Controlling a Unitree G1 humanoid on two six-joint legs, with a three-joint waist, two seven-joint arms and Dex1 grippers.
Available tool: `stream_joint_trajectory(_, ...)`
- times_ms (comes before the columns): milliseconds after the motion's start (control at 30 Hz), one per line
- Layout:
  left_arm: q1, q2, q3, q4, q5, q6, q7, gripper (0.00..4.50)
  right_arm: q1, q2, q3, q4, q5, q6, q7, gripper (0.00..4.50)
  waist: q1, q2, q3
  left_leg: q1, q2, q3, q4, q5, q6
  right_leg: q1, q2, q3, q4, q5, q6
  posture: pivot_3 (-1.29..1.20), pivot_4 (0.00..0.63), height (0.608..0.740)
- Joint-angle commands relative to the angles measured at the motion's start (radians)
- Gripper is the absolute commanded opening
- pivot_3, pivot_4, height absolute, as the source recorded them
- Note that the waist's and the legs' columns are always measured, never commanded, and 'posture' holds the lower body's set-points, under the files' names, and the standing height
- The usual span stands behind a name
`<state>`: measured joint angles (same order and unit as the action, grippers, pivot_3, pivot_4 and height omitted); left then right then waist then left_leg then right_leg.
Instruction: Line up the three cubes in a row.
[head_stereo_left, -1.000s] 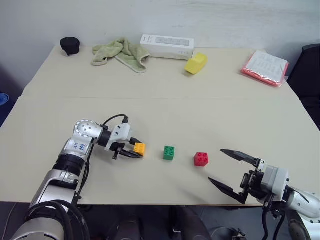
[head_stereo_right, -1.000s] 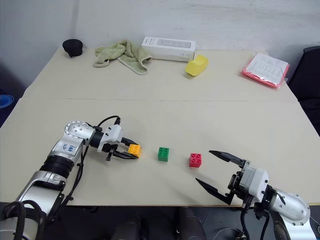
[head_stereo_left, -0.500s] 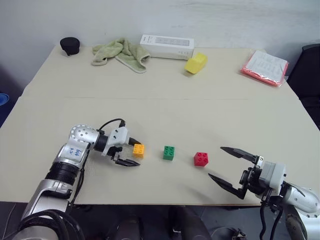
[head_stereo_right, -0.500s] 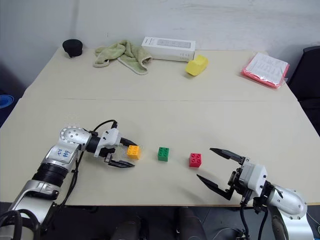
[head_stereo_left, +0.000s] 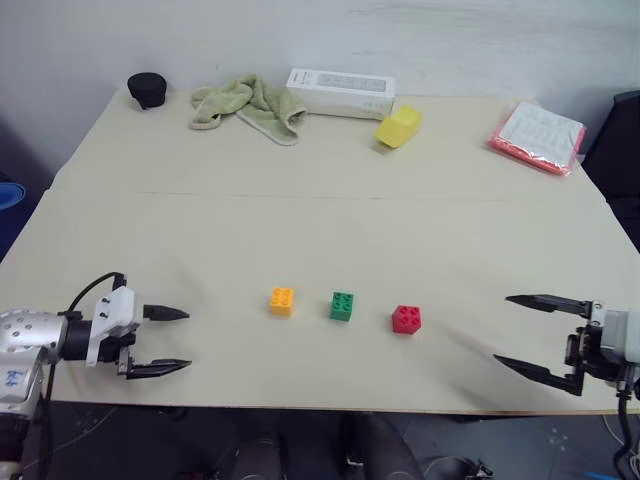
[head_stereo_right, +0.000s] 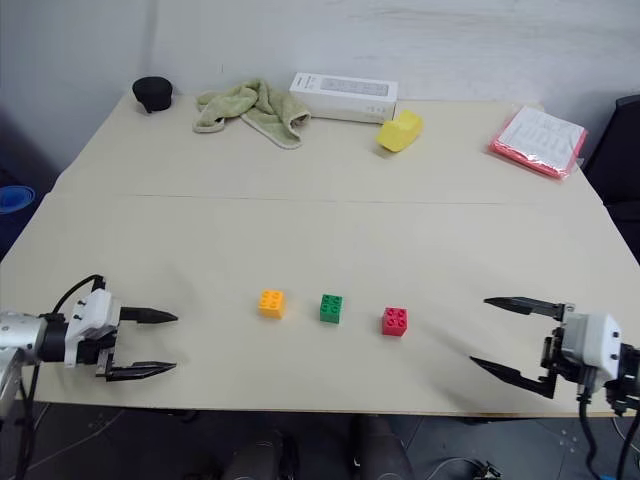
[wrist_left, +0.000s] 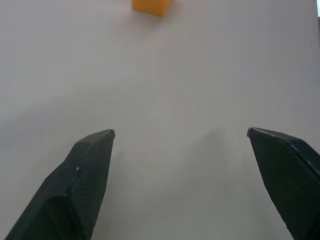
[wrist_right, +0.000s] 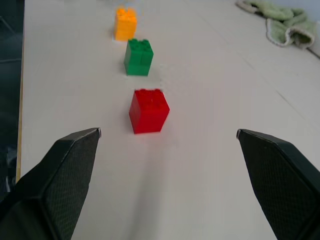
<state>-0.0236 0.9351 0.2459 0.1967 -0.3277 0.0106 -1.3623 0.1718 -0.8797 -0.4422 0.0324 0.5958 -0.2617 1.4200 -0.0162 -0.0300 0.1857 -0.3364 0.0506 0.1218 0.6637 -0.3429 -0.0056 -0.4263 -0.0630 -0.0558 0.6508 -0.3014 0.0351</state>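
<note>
Orange cube (head_stereo_left: 282, 300), green cube (head_stereo_left: 342, 306), red cube (head_stereo_left: 406, 319) sit in a row near the table's (head_stereo_left: 320, 230) front edge; left gripper (head_stereo_left: 168, 341) wide open, well left of orange; right gripper (head_stereo_left: 520, 331) wide open, well right of red; nothing held.

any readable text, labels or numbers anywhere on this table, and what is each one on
Nothing can be quoted.
White box: dark print along its side, too small to read.
Papers in the pink sleeve: faint lines of print, too blurred to read.
Orange cube, green cube, red cube: no text, only studs.
</note>
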Motion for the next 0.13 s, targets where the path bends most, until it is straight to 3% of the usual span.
stream_joint_trajectory(33, 0.055, -0.016, 0.085, -0.089, -0.038, 0.016, 0.079, 4.48, -0.028, -0.034, -0.054, 0.037, 0.022, 0.016, 0.023, 4.50, 0.004, 0.001, 0.000, 0.000, 0.000, 0.000, 0.000, 0.000, 0.000, 0.000, 0.000, 0.000, 0.000, 0.000, 0.000, 0.00, 0.150, 0.740)
stream_joint_trajectory(133, 0.097, -0.025, 0.098, -0.135, -0.057, 0.040, 0.091, 4.48, -0.033, -0.034, -0.059, 0.043, 0.015, 0.019, 0.030, 4.50, 0.007, 0.001, 0.000, 0.000, 0.000, 0.000, 0.000, 0.000, -0.001, 0.000, 0.000, 0.000, 0.000, 0.000, 0.000, 0.00, 0.150, 0.740)
